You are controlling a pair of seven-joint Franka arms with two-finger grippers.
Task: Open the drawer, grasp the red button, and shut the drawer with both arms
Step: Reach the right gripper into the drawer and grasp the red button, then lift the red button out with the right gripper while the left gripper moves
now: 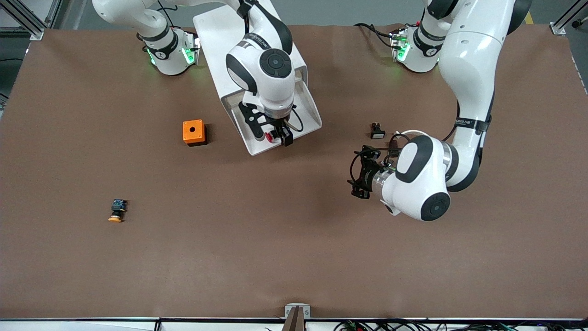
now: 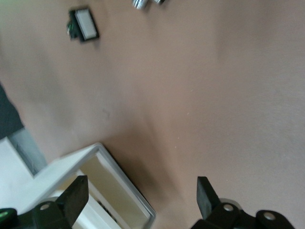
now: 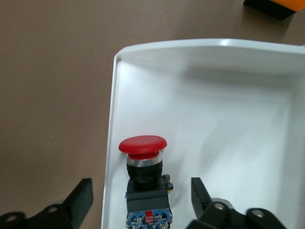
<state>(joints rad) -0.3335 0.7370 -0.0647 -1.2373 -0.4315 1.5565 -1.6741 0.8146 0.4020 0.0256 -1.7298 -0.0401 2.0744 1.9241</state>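
right claw [image 3: 138, 200] down in the pulled-out drawer [image 1: 307, 108], fingers spread either side of the red button [image 3: 143, 164] lying on the drawer floor, not touching it, left claw [image 1: 360, 172] wide open, holding nothing, hovering over bare surface [image 1: 229, 253]

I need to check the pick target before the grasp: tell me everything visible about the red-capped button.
The button has a glossy red mushroom cap, a silver collar, a black body and a bluish back end. It lies on its side on the floor of the pulled-out white drawer, close to one side wall. The right gripper straddles its body with fingers open, not yet touching.
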